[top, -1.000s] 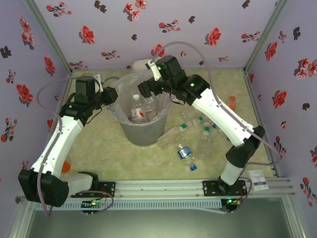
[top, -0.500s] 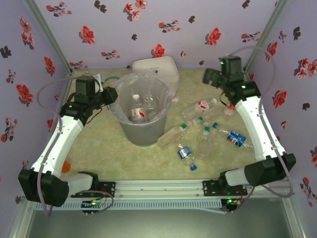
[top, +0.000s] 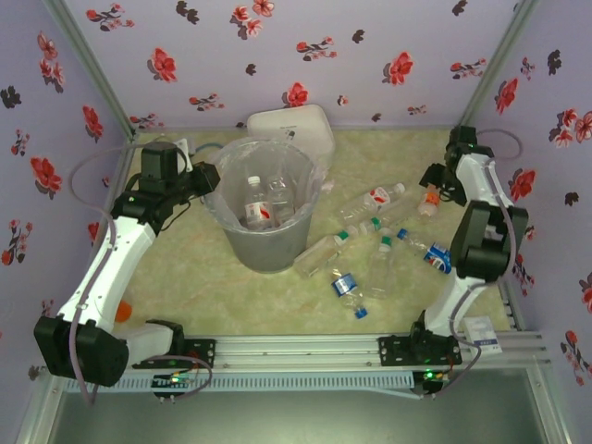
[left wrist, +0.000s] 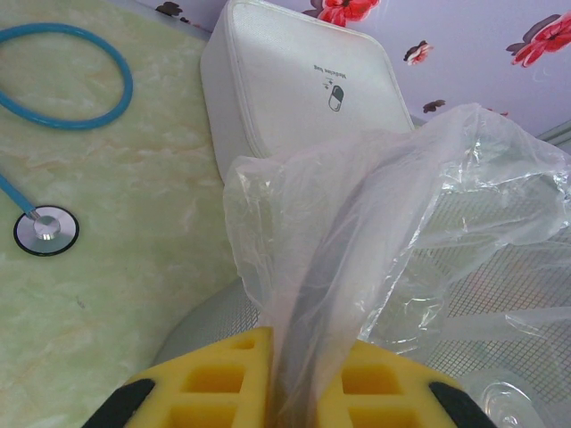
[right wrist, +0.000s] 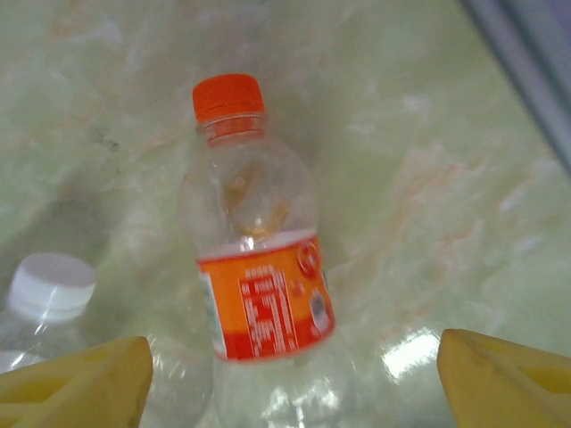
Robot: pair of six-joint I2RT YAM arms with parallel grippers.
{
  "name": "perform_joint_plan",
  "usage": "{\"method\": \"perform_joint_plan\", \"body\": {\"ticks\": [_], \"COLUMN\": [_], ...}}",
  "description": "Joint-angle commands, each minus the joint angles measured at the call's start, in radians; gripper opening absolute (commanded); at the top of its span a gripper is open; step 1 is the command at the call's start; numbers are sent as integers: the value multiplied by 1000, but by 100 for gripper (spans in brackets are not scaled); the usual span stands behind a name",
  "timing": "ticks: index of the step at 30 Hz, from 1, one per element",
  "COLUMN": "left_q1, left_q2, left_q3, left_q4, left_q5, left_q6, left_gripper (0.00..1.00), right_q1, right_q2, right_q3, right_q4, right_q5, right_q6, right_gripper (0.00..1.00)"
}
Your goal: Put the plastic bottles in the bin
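Gripping bag point(left wrist: 401, 196), left end effector point(left wrist: 299, 383); right end effector point(right wrist: 290, 388) released; marbled table point(top: 231, 296), floral walls point(top: 277, 55).

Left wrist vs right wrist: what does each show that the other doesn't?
Left wrist: stethoscope, white container, bin, and its bag pinched in the shut left pincer. Right wrist: an orange-capped bottle framed by the open right pincer, beside a white-capped bottle. Both: the marbled table and yellow fingers.
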Motion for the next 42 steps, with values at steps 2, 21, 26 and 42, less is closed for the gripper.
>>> {"method": "perform_joint_plan", "body": {"ticks": [2,21,26,42], "left_q1": [-15,-15,-15,-16], "left_q2": [-20,-19,-16,7], "left_q3": [-46,-15,-4,-10], "left_q4": [-31,-27,-36,-13], "left_q5": [-18,-1,-1,3], "left_q6": [16,16,21,1], "left_gripper": [8,8,8,8], "right_q1": [-19,-62,-73,264], "right_q2": [121,195,89,-329], "right_q3": [128,162,167,329], "right_q4": [-54,-19,-28,72], "right_q5": [-72,-150,-188,-474], "right_q6": [-28,-1,-7,102], "right_gripper": [91,50,40,30]}}
